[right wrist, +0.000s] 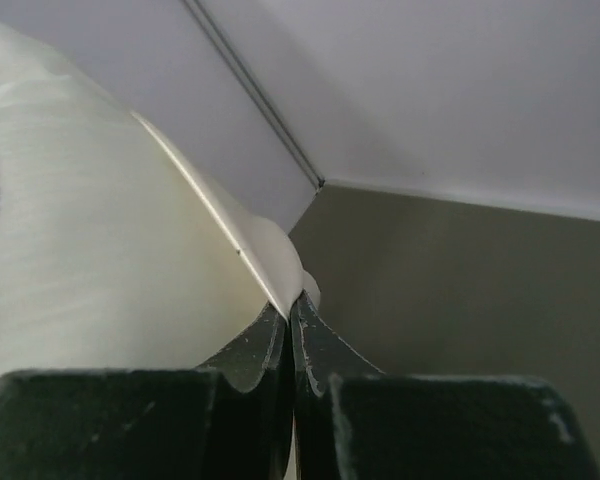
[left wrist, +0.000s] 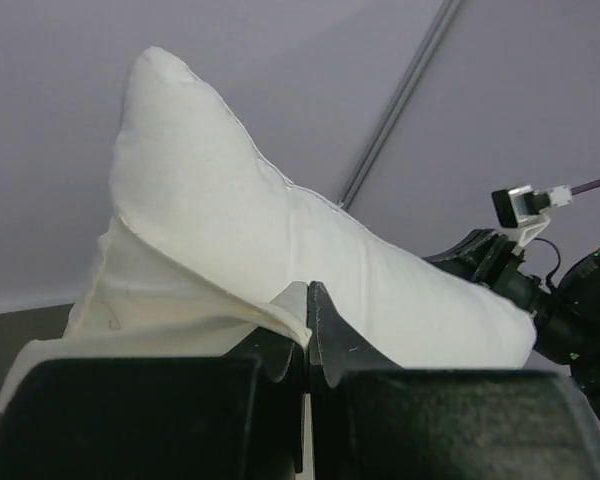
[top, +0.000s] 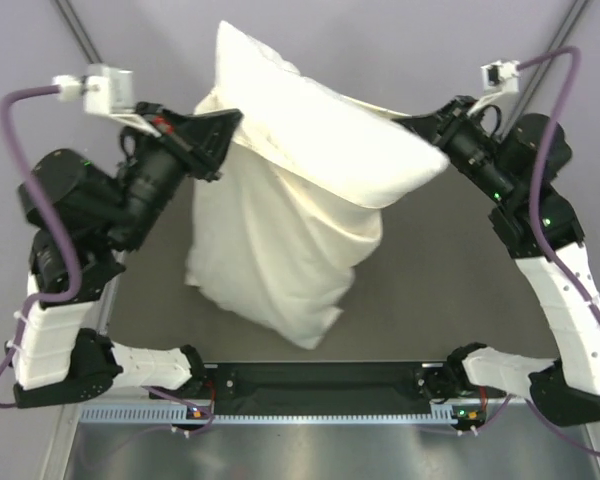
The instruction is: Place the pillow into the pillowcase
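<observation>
Both your grippers are closed on fabric, and the load hangs between them over the table (top: 430, 290).

Left gripper (top: 220, 140): the jaws are pinched tight on the pillowcase (top: 270, 250) rim at its upper left. The left wrist view confirms it: the fingertips (left wrist: 316, 305) meet with a fold of the cream pillowcase (left wrist: 130, 310) between them, and the pillow (left wrist: 210, 190) rises behind it.

Right gripper (top: 418, 124): closed too. Your right wrist view shows the gripper (right wrist: 292, 305) with its tips together and a seamed fabric edge running straight into them. In the top view that edge is the rim of the pillowcase (top: 310, 115).

Pillow: partly in. The lower part sits inside the pillowcase. The upper part sticks out of the opening, with one corner pointing toward the far wall and another bulging out just below the right gripper.

Pillowcase: it hangs down from the left gripper toward the arm bases, wrinkled and filled out, and its bottom corner is near the near edge of the table. You can't tell whether it touches the table.
</observation>
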Motion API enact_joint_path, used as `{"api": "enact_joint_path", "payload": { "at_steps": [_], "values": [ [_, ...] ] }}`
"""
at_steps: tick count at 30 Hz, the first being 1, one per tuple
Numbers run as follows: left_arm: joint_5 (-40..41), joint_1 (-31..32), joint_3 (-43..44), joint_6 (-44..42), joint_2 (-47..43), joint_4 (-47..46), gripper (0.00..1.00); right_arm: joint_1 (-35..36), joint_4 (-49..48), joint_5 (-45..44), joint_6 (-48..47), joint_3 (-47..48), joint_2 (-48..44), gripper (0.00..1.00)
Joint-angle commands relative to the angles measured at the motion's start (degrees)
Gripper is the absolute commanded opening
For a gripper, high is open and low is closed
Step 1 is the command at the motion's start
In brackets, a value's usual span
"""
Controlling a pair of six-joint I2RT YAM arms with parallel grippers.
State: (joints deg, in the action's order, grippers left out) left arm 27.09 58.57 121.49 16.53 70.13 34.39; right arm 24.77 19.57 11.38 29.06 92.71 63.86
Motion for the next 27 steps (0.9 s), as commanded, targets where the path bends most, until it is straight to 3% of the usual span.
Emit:
{"api": "enact_joint_path", "payload": {
  "at_steps": [1,6,9,13,15,20,21,24,27],
  "values": [
    [8.0,-0.2,-4.3,-2.5,-6.3,-12.9,0.0,-2.3,-0.3,4.7,2.5,11.0,2.9,0.0],
    [13.3,-0.2,-25.9,3.1,-15.1,-21.6,0.0,-3.9,2.8,5.1,2.9,26.8,7.9,0.0],
    [11.8,-0.2,-28.7,5.1,-13.4,-22.0,0.0,-4.6,3.0,5.1,3.5,33.6,9.8,0.0],
    [7.4,-0.2,-20.8,4.7,-7.3,-19.5,0.0,-5.0,2.9,6.8,3.5,35.1,9.9,0.0],
    [6.1,-0.2,-12.5,3.2,-3.3,-18.1,0.0,-5.0,3.0,7.3,3.1,32.9,8.5,0.0],
    [5.5,-0.2,16.5,-3.7,7.3,-9.8,0.0,-5.0,2.6,7.4,2.3,17.2,4.1,0.0],
    [5.8,-0.2,18.7,-4.7,7.7,-10.0,0.0,-5.0,2.1,8.0,2.5,12.5,3.5,0.0],
    [8.4,-0.2,14.7,-7.8,3.3,-16.3,0.0,-5.0,-0.2,9.3,3.8,4.7,2.2,0.0],
    [11.0,-0.2,5.3,-10.0,-3.2,-22.0,0.0,-5.0,-2.3,10.2,4.6,3.4,2.2,0.0]
  ]
}}
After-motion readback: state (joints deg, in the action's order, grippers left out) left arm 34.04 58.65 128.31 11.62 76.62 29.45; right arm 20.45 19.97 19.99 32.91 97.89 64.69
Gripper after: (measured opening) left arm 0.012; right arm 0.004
